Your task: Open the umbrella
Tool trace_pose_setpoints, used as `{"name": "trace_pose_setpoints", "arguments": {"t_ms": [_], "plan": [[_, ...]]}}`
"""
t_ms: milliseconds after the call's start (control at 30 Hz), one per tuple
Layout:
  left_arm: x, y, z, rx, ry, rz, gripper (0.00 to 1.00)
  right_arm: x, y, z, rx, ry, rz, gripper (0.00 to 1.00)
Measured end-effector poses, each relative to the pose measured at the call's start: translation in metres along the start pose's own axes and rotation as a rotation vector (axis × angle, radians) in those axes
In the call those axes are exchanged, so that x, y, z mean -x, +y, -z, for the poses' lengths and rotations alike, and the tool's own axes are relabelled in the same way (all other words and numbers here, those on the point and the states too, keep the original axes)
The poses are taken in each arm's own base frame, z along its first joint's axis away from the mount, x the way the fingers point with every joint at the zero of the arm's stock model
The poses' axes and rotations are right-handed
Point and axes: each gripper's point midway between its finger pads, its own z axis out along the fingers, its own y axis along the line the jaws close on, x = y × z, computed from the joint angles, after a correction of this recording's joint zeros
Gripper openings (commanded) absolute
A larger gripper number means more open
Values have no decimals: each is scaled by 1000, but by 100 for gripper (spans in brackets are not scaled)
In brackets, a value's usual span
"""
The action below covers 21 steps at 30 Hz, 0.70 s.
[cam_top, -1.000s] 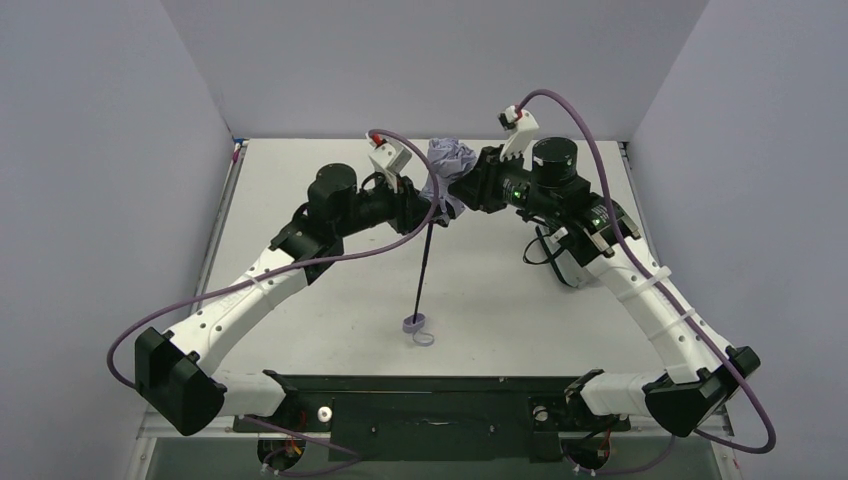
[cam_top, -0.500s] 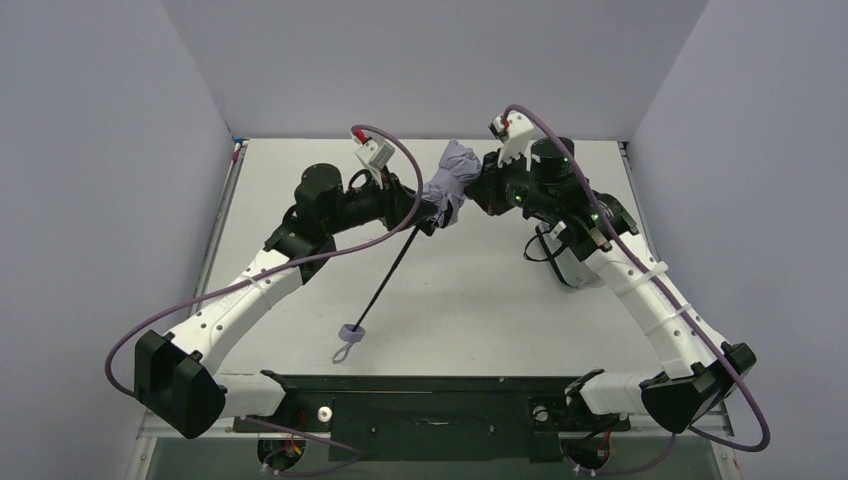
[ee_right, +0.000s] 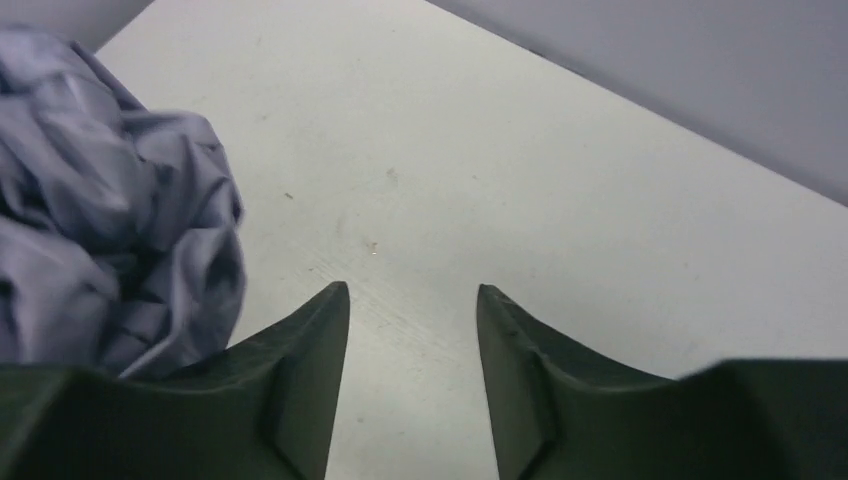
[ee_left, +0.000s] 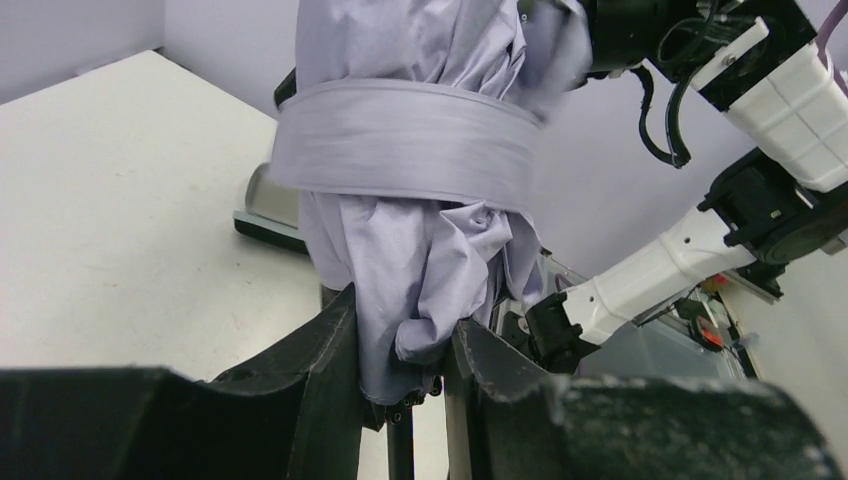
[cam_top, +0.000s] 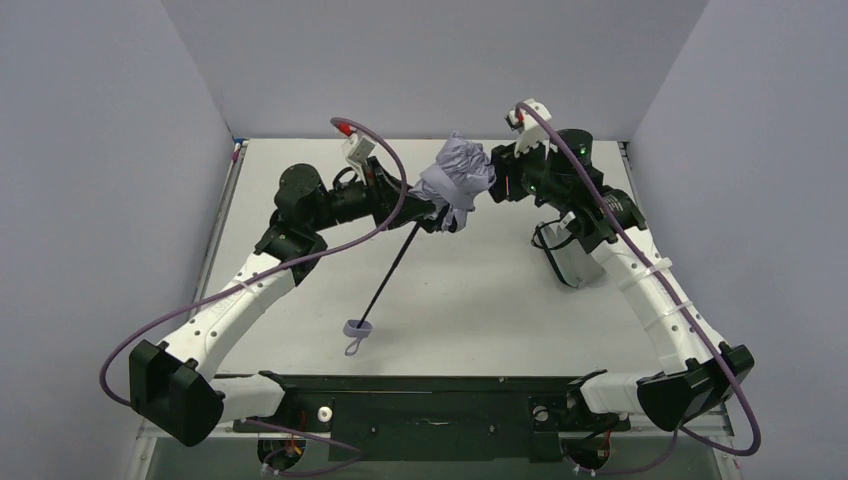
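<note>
We find the right gripper (ee_right: 412, 295) has backed off the umbrella (cam_top: 455, 180), jaws spread and empty. The left gripper (ee_left: 402, 325) stays clamped on its fabric. The closure strap (ee_left: 400, 140) remains wrapped: opening pending.

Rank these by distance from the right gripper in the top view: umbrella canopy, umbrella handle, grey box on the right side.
1. umbrella canopy: immediately beside the open right gripper, on its left.
2. grey box: right side, closer to the near edge.
3. umbrella handle: left of centre, well toward the near edge.
</note>
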Motion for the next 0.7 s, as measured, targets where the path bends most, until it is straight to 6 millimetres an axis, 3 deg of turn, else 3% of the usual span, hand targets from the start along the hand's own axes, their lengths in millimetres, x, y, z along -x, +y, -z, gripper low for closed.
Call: {"name": "trace_pose_setpoints", "arguments": {"t_ms": [67, 233, 333, 500, 700], "plan": [[9, 10, 5, 36, -29, 4, 0, -1, -13, 2, -21, 0, -39, 63], [34, 48, 20, 193, -129, 22, 0, -10, -43, 7, -30, 4, -203, 68], [38, 57, 23, 224, -148, 21, 0, -14, -39, 7, 17, 9, -269, 69], [22, 59, 18, 211, -75, -127, 0, -11, -25, 8, 97, 3, -281, 73], [-3, 60, 30, 179, 95, -454, 0, 2, -32, 19, 92, -16, -210, 74]]}}
